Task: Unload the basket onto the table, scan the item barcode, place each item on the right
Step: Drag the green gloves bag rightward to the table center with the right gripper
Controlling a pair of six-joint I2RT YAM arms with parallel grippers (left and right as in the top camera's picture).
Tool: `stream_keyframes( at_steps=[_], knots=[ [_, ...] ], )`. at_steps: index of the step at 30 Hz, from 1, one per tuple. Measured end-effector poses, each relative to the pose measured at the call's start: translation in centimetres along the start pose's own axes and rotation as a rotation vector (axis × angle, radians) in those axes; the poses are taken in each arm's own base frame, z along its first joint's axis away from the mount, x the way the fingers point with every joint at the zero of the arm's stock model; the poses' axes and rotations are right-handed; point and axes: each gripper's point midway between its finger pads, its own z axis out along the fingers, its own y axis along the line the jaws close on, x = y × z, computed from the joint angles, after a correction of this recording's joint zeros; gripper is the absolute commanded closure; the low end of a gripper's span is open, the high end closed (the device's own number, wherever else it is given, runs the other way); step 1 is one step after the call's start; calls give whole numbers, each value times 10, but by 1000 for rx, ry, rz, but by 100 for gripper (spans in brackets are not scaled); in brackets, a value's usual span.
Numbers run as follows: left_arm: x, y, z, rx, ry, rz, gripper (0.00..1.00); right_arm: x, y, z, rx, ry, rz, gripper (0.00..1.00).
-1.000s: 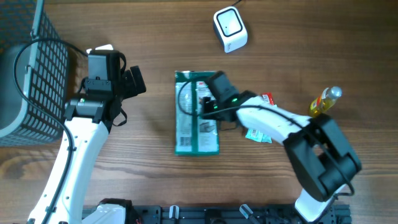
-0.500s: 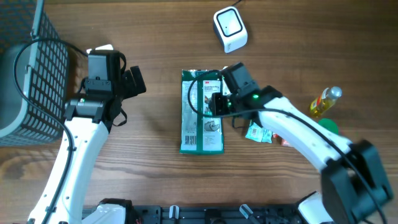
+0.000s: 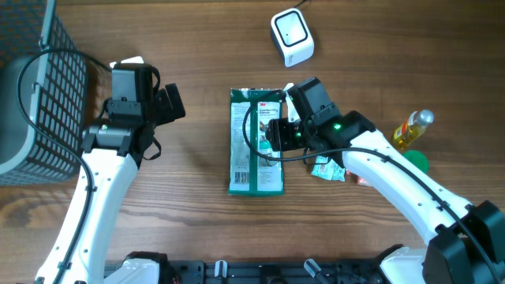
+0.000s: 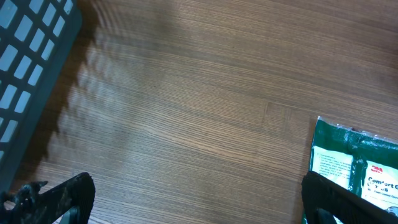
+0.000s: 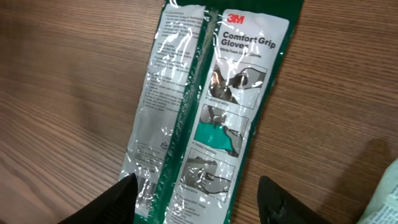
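Observation:
A green and white 3M gloves packet (image 3: 255, 142) lies flat mid-table, printed side up, with a barcode patch (image 3: 243, 177) near its lower left corner. The white scanner (image 3: 292, 37) stands at the far edge, apart from it. My right gripper (image 3: 272, 132) hovers over the packet's right half. In the right wrist view the packet (image 5: 211, 106) runs down the middle of the frame, and the right gripper (image 5: 199, 202) is open above it, its fingers holding nothing. My left gripper (image 3: 170, 104) is open wide left of the packet. In the left wrist view that gripper (image 4: 199, 199) spans bare wood, and the packet's corner (image 4: 367, 168) shows at the right.
A dark wire basket (image 3: 31, 102) stands at the far left, also seen as the basket (image 4: 31, 62) in the left wrist view. A yellow bottle (image 3: 412, 128) and a green object (image 3: 418, 162) lie to the right beyond the right arm, and a small teal sachet (image 3: 327, 167) lies partly under it.
My right gripper went from shut on the packet to open, letting it go. The packet shifted slightly right and now lies flat. The left arm has not moved.

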Motion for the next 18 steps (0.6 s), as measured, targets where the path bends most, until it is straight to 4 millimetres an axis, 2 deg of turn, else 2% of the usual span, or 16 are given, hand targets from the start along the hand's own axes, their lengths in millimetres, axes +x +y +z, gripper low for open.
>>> stream_keyframes(
  at_steps=[18],
  knots=[
    [0,0,0,0,0,0,0,3,-2,0,11,11,-1,35]
  ],
)
